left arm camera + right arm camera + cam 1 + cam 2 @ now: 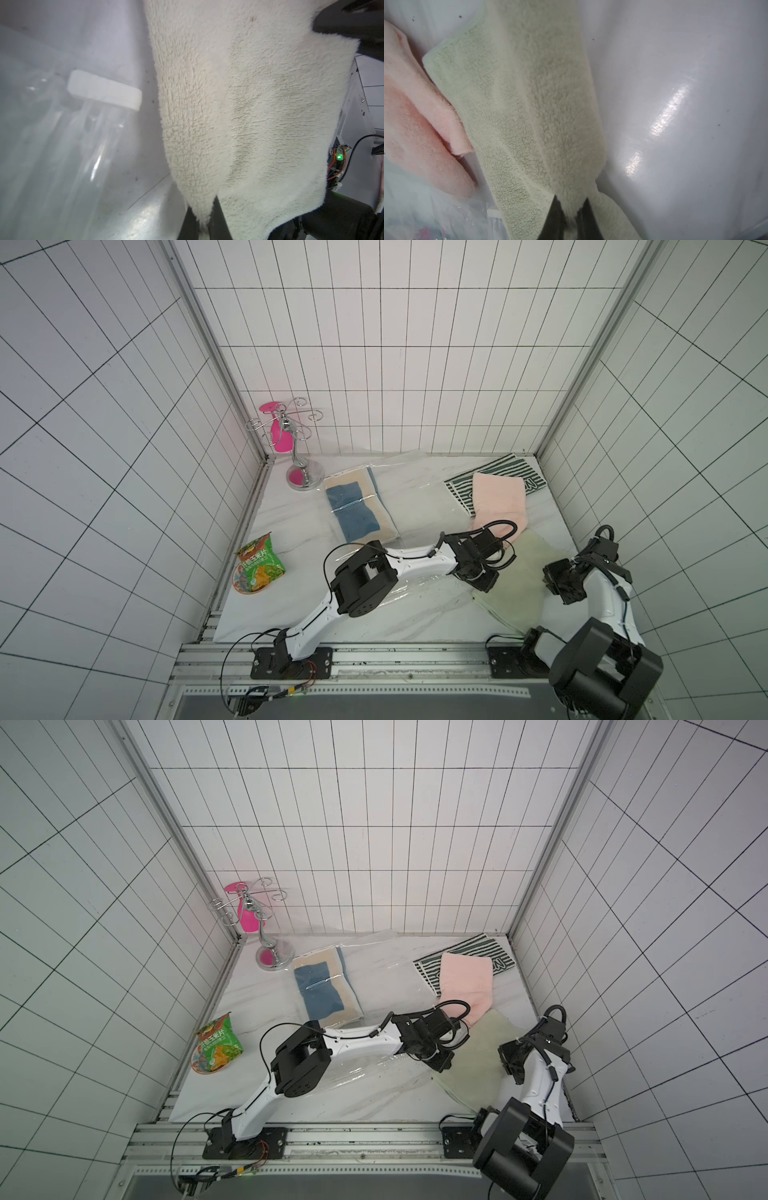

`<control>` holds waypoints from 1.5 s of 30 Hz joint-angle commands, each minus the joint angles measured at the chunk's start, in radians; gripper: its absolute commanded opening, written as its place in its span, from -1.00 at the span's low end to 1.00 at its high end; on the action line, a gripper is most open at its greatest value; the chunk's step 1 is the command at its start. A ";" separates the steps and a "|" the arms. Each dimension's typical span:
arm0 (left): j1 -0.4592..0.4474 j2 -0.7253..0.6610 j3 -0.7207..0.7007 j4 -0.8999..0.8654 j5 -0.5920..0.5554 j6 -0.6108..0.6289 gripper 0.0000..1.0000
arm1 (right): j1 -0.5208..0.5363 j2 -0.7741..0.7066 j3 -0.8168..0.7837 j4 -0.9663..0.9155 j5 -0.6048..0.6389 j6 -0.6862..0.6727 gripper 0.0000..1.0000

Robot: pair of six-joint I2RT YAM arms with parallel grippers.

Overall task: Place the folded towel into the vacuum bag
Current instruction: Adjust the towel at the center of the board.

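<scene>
The folded towel is pale green and fluffy and lies at the front right of the table. My left gripper is shut on its left edge, and towel pile is pinched between the black fingers. My right gripper is shut on the right edge of the same towel. The vacuum bag is clear, crinkly plastic spread over the middle of the table. Its white slider clip lies just beside the towel.
A blue and beige towel lies inside the bag's far left end. A pink towel rests on a striped cloth at the back right, touching the green towel. A snack packet sits front left; a chrome stand stands back left.
</scene>
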 commanded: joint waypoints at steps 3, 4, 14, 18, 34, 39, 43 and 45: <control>0.003 -0.052 -0.083 0.112 -0.045 -0.006 -1.00 | 0.186 0.010 0.075 -0.055 0.104 0.039 -0.86; 0.002 -0.052 -0.088 0.122 -0.040 -0.010 -1.00 | 0.221 0.028 0.084 -0.040 0.104 0.049 -0.86; 0.003 -0.082 -0.192 0.250 -0.006 -0.039 -0.99 | 0.450 0.257 0.163 0.065 0.094 0.091 -0.78; 0.002 -0.105 -0.245 0.311 0.017 -0.043 -0.99 | 0.463 0.323 0.189 0.092 0.051 0.064 -0.60; 0.002 -0.110 -0.262 0.328 0.039 -0.045 -0.98 | 0.592 0.474 0.184 0.012 0.298 0.104 0.42; 0.002 -0.136 -0.270 0.329 0.053 -0.050 -0.86 | 0.587 0.498 0.128 0.066 0.320 0.112 0.18; 0.002 -0.189 -0.279 0.307 0.057 -0.041 -0.52 | 0.555 0.474 0.071 0.120 0.285 0.106 0.00; 0.003 -0.212 -0.285 0.304 0.061 -0.041 -0.42 | 0.542 0.457 0.039 0.159 0.260 0.096 -0.07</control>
